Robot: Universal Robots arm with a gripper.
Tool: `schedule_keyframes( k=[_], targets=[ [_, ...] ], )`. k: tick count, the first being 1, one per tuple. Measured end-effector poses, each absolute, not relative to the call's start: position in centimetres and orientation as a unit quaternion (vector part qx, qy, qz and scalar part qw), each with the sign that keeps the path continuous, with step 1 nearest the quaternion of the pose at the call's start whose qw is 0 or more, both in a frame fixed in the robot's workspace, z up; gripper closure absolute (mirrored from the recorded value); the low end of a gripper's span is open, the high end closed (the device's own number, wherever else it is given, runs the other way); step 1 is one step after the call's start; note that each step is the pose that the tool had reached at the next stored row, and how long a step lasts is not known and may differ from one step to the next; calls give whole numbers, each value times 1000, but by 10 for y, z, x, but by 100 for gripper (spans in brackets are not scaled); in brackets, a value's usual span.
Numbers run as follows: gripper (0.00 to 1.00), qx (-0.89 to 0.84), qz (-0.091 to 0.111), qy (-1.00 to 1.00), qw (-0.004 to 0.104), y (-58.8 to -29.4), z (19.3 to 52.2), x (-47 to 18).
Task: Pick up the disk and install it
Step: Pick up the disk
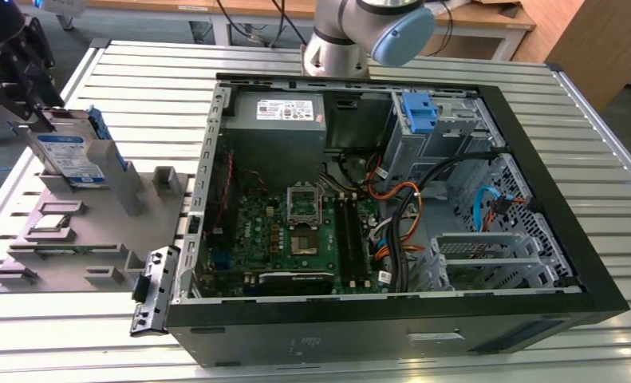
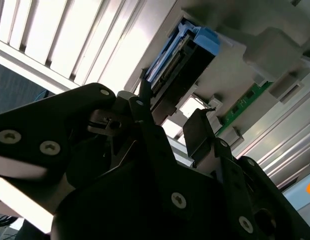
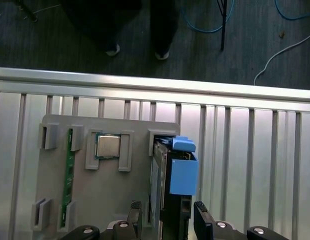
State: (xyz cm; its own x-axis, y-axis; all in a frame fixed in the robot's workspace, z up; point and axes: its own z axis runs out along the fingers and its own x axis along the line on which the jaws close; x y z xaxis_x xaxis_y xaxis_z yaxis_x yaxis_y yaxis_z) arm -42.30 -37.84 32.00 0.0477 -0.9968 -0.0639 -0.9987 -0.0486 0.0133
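Note:
The disk (image 1: 72, 156) stands on edge in a slot of the grey parts holder (image 1: 81, 239) at the exterior view's left. It is a silver drive with a blue-and-white label in a blue bracket. In the first wrist view the disk (image 3: 177, 172) rises between my two black fingers (image 3: 135, 214), with a small gap on each side. My gripper (image 3: 167, 220) is open and straddles its near end. In the second wrist view the gripper (image 2: 172, 107) reaches toward the disk (image 2: 182, 52). In the exterior view my gripper (image 1: 37, 112) hangs just above the disk's top edge.
An open computer case (image 1: 570, 271) lies on the slatted metal table (image 1: 124, 72), with a motherboard (image 1: 293, 231), a grey power supply (image 1: 289, 109) and a bare blue bracket (image 1: 416, 112) in the drive bay. The holder also carries a processor (image 3: 108, 146) and a memory stick (image 3: 69, 170). A person's shoes (image 3: 162, 54) stand beyond the table edge.

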Motion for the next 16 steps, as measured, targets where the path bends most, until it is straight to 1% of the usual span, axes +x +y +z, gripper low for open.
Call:
schedule_keyframes(
  k=[3,16],
  targets=[
    [47,-726,26,687,19,-378,319,-424],
    [47,-724,27,689,21,-377,313,-425]
  ],
)
